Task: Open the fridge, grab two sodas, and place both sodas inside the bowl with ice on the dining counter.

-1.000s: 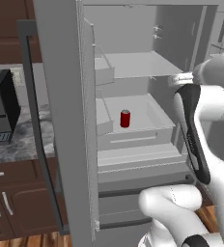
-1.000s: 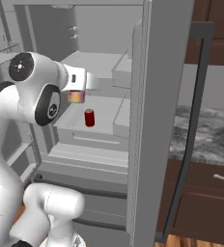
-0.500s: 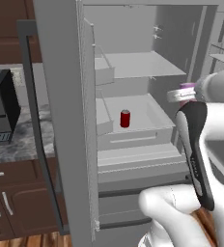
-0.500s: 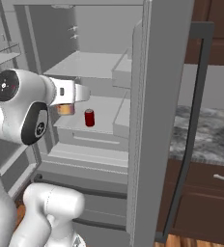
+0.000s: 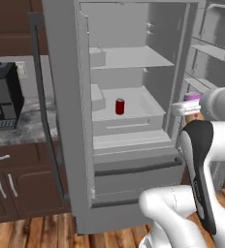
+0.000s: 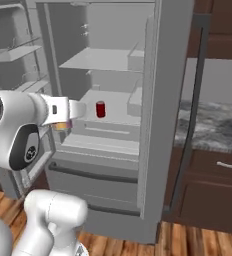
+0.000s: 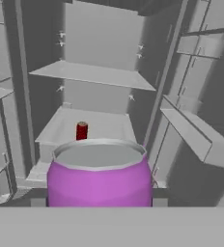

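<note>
- Two-finger pincer [image 5: 193, 103] on the white arm holds a small purple cylindrical can with a pale top [image 7: 100, 173], clamped between its jaws, upright.
- Tall grey fridge [image 5: 129, 72] stands ahead of the pincer, both doors swung open.
- Small red cylindrical can with a grey top [image 5: 120, 106] stands upright on a lower fridge shelf, beyond the pincer and well apart from it.

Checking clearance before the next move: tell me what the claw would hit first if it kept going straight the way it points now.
Probably the lower fridge shelf, straight beyond the purple can in the claw; depth is uncertain.
</note>
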